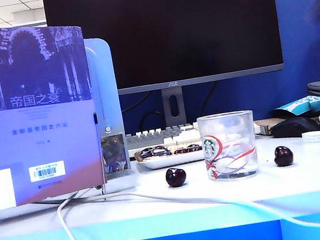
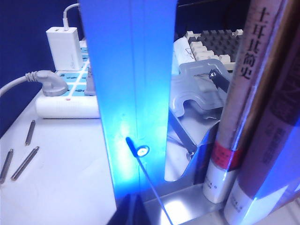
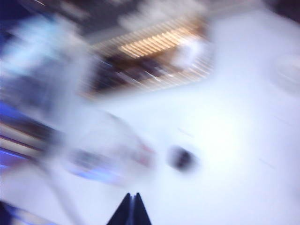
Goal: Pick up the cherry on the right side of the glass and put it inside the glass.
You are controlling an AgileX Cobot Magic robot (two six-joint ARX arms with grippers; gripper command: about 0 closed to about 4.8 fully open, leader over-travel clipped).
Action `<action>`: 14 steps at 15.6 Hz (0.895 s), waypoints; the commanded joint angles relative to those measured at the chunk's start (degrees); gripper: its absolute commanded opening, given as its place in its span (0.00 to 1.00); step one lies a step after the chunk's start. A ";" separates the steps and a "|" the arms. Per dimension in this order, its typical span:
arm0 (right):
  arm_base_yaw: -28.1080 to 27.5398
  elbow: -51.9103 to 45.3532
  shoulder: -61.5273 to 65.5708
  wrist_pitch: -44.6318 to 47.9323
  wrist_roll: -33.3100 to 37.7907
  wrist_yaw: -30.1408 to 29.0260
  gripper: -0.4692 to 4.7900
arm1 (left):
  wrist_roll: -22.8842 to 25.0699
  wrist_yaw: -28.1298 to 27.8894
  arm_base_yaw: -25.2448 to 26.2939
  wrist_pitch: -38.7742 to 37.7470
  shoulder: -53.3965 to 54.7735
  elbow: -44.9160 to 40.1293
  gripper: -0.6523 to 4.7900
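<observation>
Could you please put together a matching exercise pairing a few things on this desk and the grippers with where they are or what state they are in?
Things:
1. cherry
2. second cherry
3. glass
4. right gripper

Places or states:
A. empty, between the two cherries
B. on the desk, left of the glass
C. shut, above the desk
D. on the desk, right of the glass

Pairs: 1-D, 2-B, 3-A, 4-C

The left gripper is behind the book, shut.

Dark maroon cherry [image 1: 283, 156]; clear glass [image 1: 229, 145] printed with red swirls
</observation>
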 commanded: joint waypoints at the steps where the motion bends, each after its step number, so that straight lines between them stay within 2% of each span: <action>1: 1.60 0.22 2.97 -3.50 -8.55 7.87 0.13 | 0.26 0.24 0.04 -0.72 -0.17 -0.04 0.11; 5: 9.38 0.24 6.73 -2.45 -14.53 19.67 0.13 | 0.26 0.24 0.02 -0.72 -0.17 -0.04 0.11; 6: 10.12 0.24 7.43 -1.73 -14.58 20.41 0.14 | 0.26 0.24 0.02 -0.72 -0.17 -0.04 0.11; 7: 10.25 0.24 8.11 -0.98 -14.75 20.09 0.23 | 0.26 0.24 0.04 -0.72 -0.17 -0.04 0.11; 8: 10.69 0.24 9.01 0.11 -14.95 20.22 0.46 | 0.26 0.22 0.02 -0.72 -0.17 -0.04 0.11; 10: 10.73 0.35 11.39 2.64 -14.93 20.11 0.68 | 0.26 0.24 0.02 -0.72 -0.17 -0.04 0.11; 11: 10.73 1.11 13.49 3.13 -14.93 20.11 0.73 | 0.26 0.22 0.02 -0.72 -0.17 -0.04 0.11; 13: 10.73 3.45 18.36 3.23 -14.95 20.13 0.73 | 0.26 0.24 0.02 -0.72 -0.17 -0.04 0.11; 14: 10.73 5.16 21.59 3.13 -15.12 20.09 0.77 | 0.26 0.24 0.02 -0.72 -0.17 -0.04 0.11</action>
